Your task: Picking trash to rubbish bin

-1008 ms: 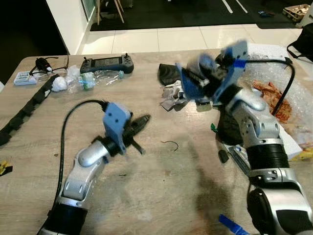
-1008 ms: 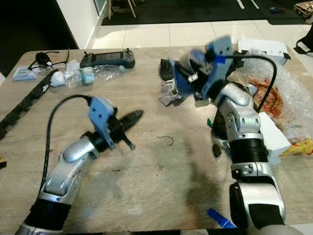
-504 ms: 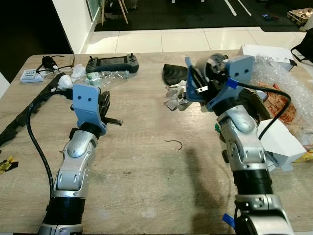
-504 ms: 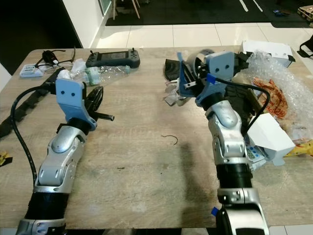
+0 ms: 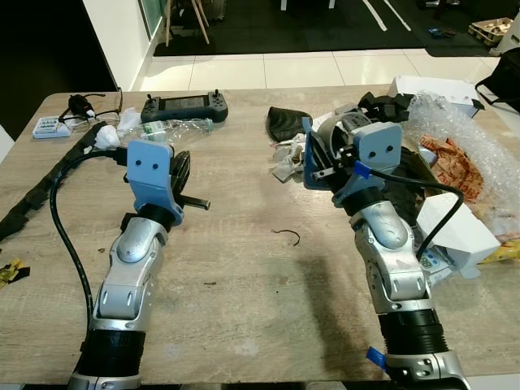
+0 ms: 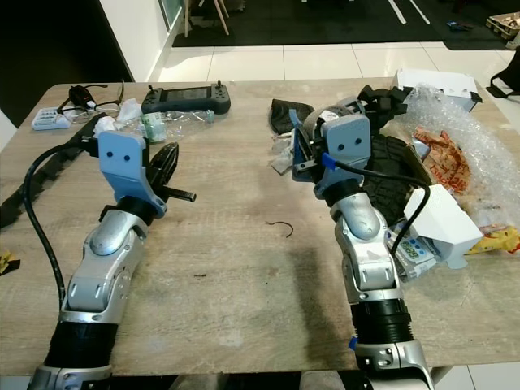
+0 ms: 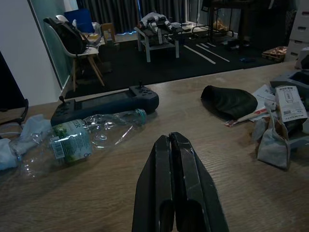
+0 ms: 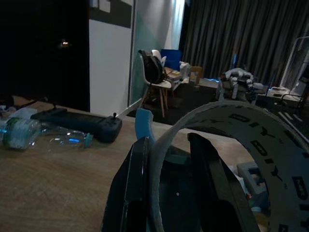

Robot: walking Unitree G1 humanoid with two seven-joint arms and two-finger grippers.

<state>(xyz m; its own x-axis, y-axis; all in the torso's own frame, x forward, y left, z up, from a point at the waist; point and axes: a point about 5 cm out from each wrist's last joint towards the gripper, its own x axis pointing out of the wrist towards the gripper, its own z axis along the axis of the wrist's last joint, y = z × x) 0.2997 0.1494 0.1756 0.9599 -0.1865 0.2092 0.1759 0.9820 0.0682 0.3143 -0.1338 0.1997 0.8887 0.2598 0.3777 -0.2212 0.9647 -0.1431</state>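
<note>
- Tape roll (image 8: 231, 140), grey with dark lettering, clamped by right claw (image 8: 169, 159) at centre-right of frame, above wooden desk (image 5: 244, 276).
- Left claw (image 7: 175, 183) pressed fully together, raised over desk left of centre, aimed toward crushed plastic bottle (image 5: 175, 127) and dark handheld controller (image 5: 183, 106) at upper left.
- Crumpled paper scraps (image 5: 286, 160) and bubble wrap (image 5: 463, 134) heaped at upper right.

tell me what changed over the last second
The left arm swung from pointing across the table to pointing away toward the crushed plastic bottle; its left end effector is shut and empty. The right end effector keeps its grip on the roll of tape and drew back slightly over the trash pile. The handheld controller and bottle stayed put.
</note>
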